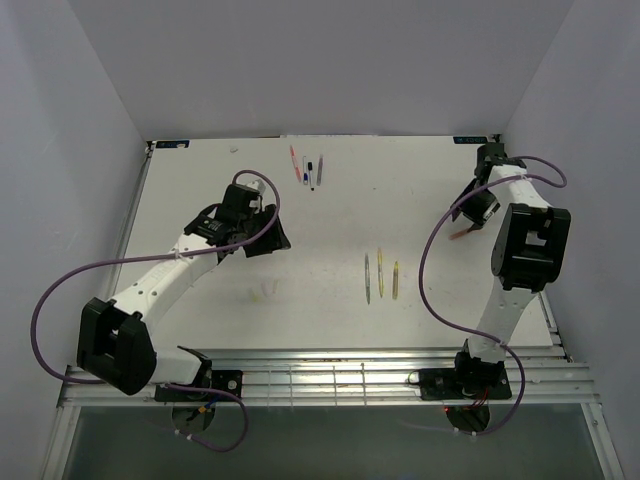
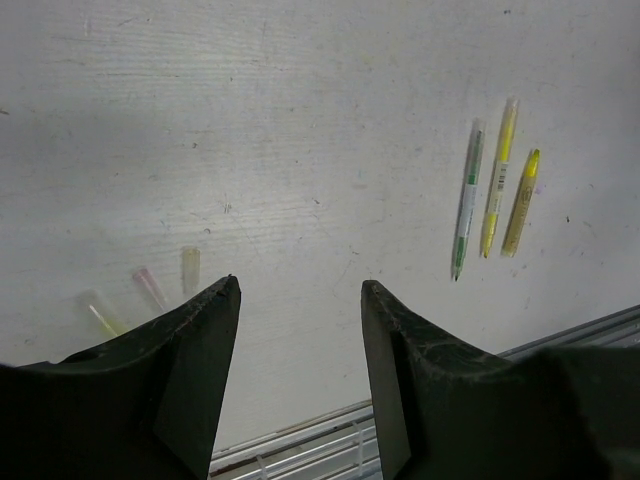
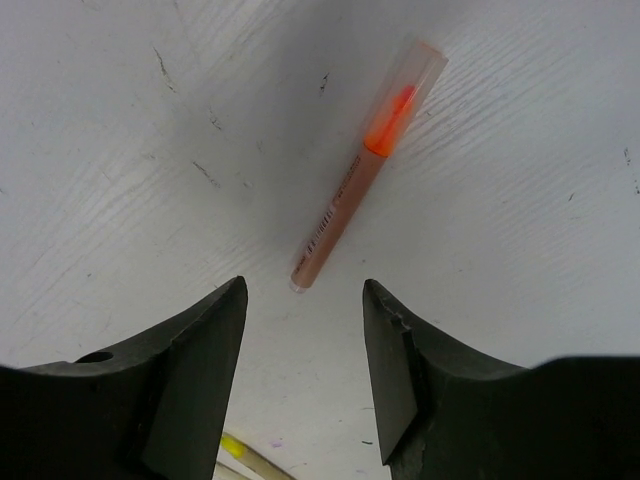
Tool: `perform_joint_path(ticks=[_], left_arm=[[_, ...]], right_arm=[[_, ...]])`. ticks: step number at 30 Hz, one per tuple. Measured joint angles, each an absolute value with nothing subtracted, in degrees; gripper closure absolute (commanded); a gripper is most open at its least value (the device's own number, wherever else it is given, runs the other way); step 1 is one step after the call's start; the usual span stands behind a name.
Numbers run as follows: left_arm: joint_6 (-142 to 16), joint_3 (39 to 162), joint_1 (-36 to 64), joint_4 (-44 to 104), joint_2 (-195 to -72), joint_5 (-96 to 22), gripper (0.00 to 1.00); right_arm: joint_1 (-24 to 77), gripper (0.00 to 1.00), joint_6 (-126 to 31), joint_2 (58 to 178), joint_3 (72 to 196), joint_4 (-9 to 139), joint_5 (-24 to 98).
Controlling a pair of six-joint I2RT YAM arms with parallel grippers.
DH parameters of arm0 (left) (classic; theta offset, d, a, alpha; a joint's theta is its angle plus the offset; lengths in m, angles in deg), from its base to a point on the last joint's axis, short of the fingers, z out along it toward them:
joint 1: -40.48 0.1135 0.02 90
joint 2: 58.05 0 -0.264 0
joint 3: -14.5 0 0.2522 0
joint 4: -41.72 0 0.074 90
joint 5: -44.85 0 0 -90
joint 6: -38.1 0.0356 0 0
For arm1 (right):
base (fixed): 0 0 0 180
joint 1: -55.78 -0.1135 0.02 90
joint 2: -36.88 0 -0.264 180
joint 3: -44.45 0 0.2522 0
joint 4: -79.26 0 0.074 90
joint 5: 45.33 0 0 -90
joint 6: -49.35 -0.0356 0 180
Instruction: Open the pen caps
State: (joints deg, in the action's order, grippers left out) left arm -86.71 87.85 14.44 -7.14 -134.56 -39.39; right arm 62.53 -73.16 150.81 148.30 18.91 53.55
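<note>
Beneath the right gripper point(image 3: 303, 287), jaws apart and empty like the left gripper's point(image 2: 299, 283), a slim orange plastic pen point(image 3: 340, 215) lies diagonally, its apparently clear cap point(image 3: 412, 85) pointing away.

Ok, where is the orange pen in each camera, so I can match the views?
Top external: the orange pen lies on the right of the table, just beside the right gripper.
Left wrist: not in it.
Right wrist: centre of the picture, lying diagonally with its capped tip toward the upper right.
Shared landmark: the three yellow-green pens, centre-right in the top view and upper right in the left wrist.
</note>
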Motion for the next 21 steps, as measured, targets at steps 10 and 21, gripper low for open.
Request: perform_joint_path(ticks=[10,21], left_arm=[[-85.3,87.8,14.4,-6.7,-135.2,-38.4,0.37],[-84.9,87.8,14.4,-6.7,-135.1,-37.7,0.37]], right_arm=[[62.5,0.57,-73.7,152.0,145.6,20.4,53.3],[62.5,0.71,-74.3,152.0,140.4,23.3,52.0]])
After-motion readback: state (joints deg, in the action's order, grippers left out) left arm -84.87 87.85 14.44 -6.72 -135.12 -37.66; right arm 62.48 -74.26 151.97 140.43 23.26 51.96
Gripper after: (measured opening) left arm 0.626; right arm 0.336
